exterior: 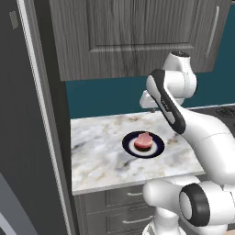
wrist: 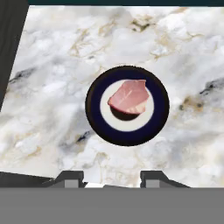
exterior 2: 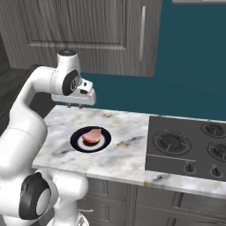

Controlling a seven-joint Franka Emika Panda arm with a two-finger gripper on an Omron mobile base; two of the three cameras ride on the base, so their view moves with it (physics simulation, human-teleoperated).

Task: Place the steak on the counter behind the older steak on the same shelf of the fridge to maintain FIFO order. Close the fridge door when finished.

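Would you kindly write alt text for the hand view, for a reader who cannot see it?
A pink steak lies on a dark-rimmed plate in the middle of a marble counter, seen from above. The two tips of the end effector stand apart at the bottom, holding nothing.

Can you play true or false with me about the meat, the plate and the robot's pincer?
1. The steak lies on a dark plate with a white middle. True.
2. The pincer is squeezing the steak. False: it hangs above the counter, apart from the steak, holding nothing.
3. The plate sits on the stove. False: it sits on the marble counter, beside the stove.
4. Grey cupboards hang above the counter. True.
5. Two steaks are on the plate. False: just one.
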